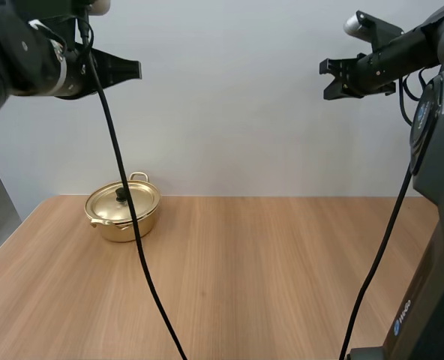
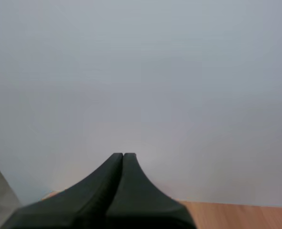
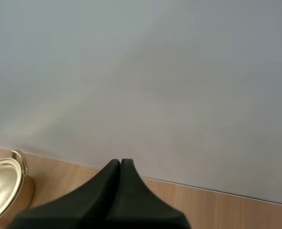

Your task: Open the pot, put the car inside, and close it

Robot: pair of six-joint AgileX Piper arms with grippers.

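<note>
A small gold pot (image 1: 123, 211) stands on the wooden table (image 1: 229, 277) at its far left, with its lid (image 1: 121, 201) on and a black knob on top. The same pot (image 3: 5, 188) shows in the right wrist view beside the shut fingers. My left gripper (image 1: 136, 70) hangs high above the table at the upper left, its fingers together as one dark wedge (image 2: 123, 157). My right gripper (image 1: 325, 79) is raised high at the upper right, shut on nothing (image 3: 120, 163). Both are far above the pot.
A plain pale wall rises behind the table's far edge. The wooden tabletop stretches bare from the pot toward the right and the front. My right arm's dark base (image 1: 432, 247) stands at the table's right side.
</note>
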